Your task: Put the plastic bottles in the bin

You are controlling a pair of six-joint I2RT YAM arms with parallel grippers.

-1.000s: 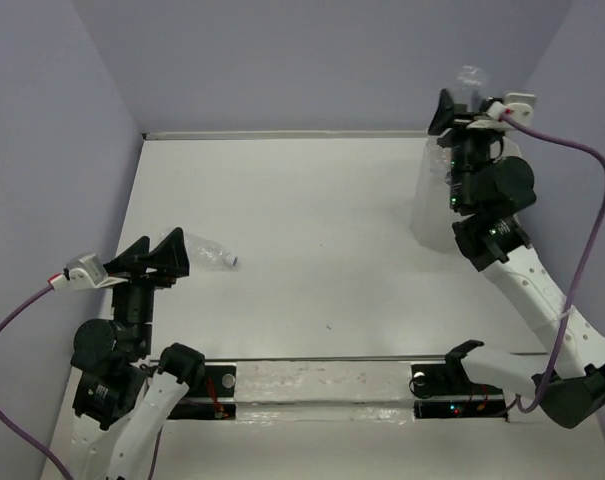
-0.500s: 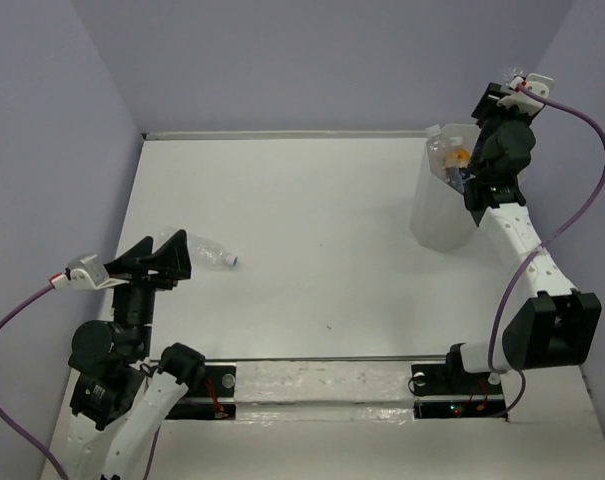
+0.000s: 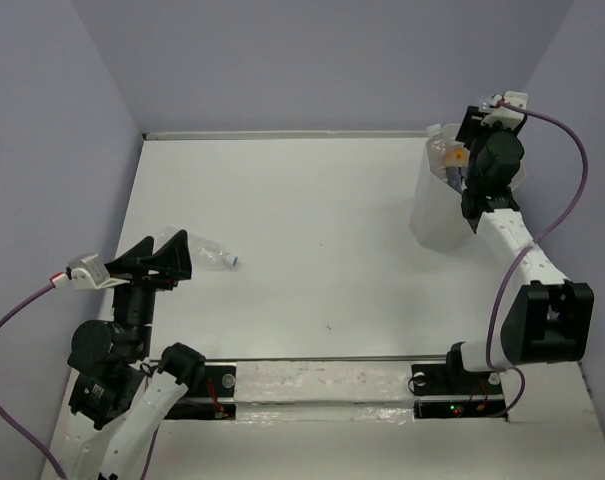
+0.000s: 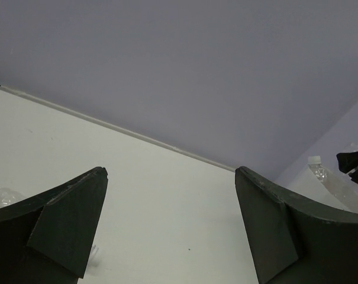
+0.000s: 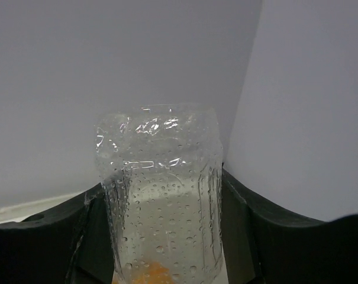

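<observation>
white bench (image 3: 312,220) carries the work area. the bin (image 3: 434,215), translucent white, stands upright at the far right corner of the bench. an orange-filled bottle (image 3: 460,156) shows inside its mouth.

right gripper (image 5: 161,195): positioned over the bin's rim, fingers closed against both sides of a clear bottle (image 5: 160,171) wet with droplets. this bottle is held above the bin opening, and orange shows under it in the right wrist view.

left gripper (image 4: 171,173): raised above the near-left part of the bench, jaws spread wide, nothing between them.

a crinkled bottle (image 3: 207,250), clear with a white cap, lies on its side on the bench just beyond the left gripper, well apart from the bin.
</observation>
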